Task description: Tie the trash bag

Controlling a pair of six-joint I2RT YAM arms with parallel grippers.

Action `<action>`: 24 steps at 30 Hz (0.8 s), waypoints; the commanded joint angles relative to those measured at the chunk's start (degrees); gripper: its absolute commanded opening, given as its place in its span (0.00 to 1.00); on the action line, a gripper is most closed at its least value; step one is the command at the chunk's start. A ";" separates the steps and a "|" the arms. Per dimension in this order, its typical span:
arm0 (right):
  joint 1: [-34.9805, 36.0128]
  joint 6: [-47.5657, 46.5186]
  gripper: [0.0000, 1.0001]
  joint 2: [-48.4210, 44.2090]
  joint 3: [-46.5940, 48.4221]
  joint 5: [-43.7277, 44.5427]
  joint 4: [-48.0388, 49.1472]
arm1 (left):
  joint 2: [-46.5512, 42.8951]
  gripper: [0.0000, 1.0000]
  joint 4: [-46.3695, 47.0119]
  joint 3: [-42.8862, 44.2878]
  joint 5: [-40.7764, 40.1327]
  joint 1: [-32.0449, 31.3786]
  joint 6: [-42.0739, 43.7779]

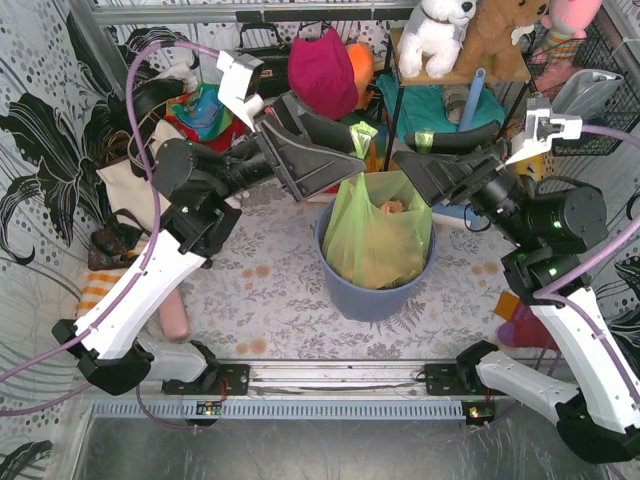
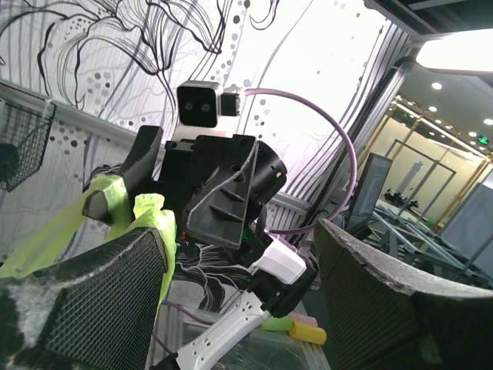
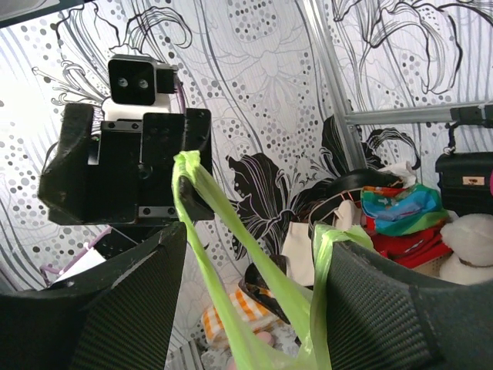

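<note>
The lime-green trash bag (image 1: 375, 235) sits in a round blue bin (image 1: 375, 298), with brown paper (image 1: 395, 207) showing at its mouth. Both grippers hang above the bin, facing each other. My left gripper (image 1: 352, 160) (image 2: 243, 239) is open, and one bag handle (image 2: 154, 220) is draped over its left finger, not pinched. My right gripper (image 1: 405, 150) (image 3: 250, 235) is open too, with the other handle (image 3: 333, 243) hooked over its right finger. A stretched green strip (image 3: 204, 223) runs from the bag up to the left gripper's finger.
A cream tote bag (image 1: 125, 180) stands at the left and a magenta bag (image 1: 322, 70) behind the bin. A shelf with plush toys (image 1: 440, 35) and a wire basket (image 1: 590, 90) are at the back right. A pink roll (image 1: 175, 315) lies by the left arm.
</note>
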 commanded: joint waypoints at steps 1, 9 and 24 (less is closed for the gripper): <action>0.16 2.38 0.65 2.67 4.53 -3.23 6.78 | -1.76 0.81 -2.70 4.44 -3.74 -0.12 6.03; 0.16 4.66 0.64 5.45 7.81 -4.55 10.87 | -3.68 0.81 -10.20 6.92 -6.95 0.89 10.94; 0.16 8.05 0.62 10.17 11.76 -8.21 14.39 | -4.31 0.80 -2.08 5.18 -2.51 12.53 0.11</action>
